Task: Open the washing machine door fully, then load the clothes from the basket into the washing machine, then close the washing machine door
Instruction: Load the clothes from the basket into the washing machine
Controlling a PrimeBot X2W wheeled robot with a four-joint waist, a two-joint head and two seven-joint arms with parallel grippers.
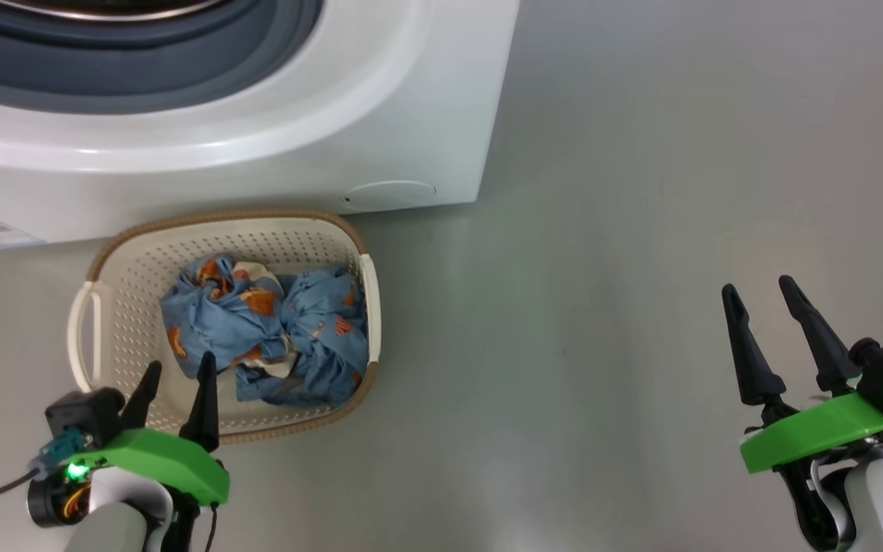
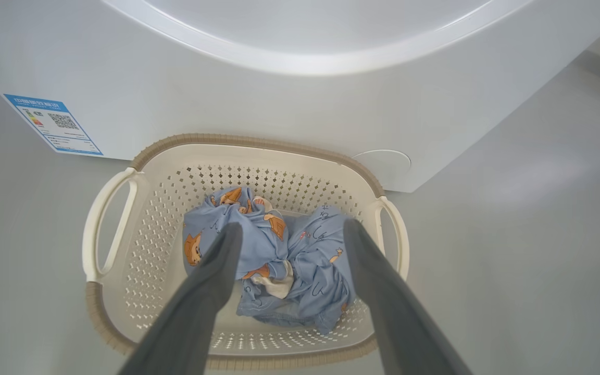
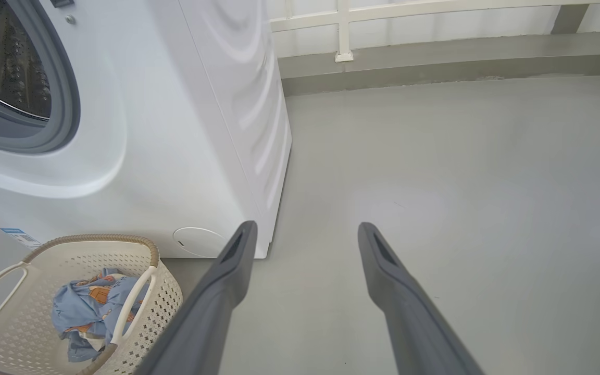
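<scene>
blue clothes [image 1: 273,330] with orange animal prints; cream perforated basket [image 1: 127,291], brown rim; white washer [image 1: 257,146], grey gasket [image 1: 142,69], blue label [image 2: 52,125]; grey floor [image 1: 641,307].

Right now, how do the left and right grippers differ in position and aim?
The left gripper hangs over the basket rim; the right gripper hangs over bare floor, away from it. The left gripper points at the clothes; the right gripper points at floor beside the washing machine. Both are open and empty.
</scene>
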